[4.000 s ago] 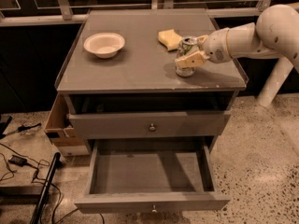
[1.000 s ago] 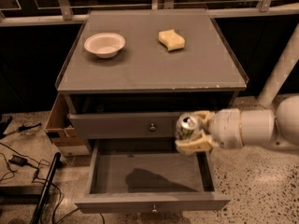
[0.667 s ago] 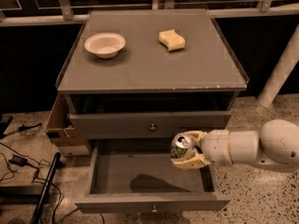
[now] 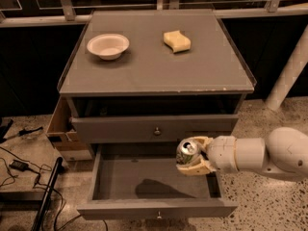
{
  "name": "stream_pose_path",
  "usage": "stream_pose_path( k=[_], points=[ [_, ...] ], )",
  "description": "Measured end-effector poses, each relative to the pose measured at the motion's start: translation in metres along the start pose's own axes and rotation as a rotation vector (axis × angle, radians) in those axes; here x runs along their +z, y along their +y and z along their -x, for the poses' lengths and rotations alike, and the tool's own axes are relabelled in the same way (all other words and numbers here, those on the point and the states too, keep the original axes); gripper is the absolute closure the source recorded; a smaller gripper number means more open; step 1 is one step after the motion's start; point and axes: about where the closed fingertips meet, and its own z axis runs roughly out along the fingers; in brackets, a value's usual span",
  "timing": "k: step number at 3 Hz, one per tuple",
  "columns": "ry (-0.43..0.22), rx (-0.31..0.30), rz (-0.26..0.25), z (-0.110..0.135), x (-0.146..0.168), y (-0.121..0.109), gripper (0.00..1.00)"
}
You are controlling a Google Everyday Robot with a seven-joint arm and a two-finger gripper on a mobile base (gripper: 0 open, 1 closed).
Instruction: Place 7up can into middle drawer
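Note:
The 7up can, silver top facing up, is held in my gripper, which is shut on its sides. The white arm reaches in from the right. The can hangs over the right part of the middle drawer, which is pulled out with its bare grey floor showing and a small knob on its front. The can's shadow falls on the drawer floor. The can is above the floor, not touching it.
Above the open drawer is a shut-looking drawer front with a knob. On the cabinet top lie a white bowl and a yellow sponge. A cardboard box and cables sit at the left.
The gripper carried the can off the cabinet top, down past the upper drawer front, then slightly left and lower over the open drawer.

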Motion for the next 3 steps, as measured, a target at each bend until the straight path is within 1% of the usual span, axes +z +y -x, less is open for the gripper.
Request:
stream_pose_path(
  k=[1,2,3],
  points=[
    [-0.032,-0.043,-0.039,-0.016,0.016,-0.008,1.0],
    [-0.077,-0.077,-0.052,-0.034,0.043,-0.018,1.0],
    [-0.115,-0.072,-0.022,-0.054,0.079,-0.017,1.0]
  ],
)
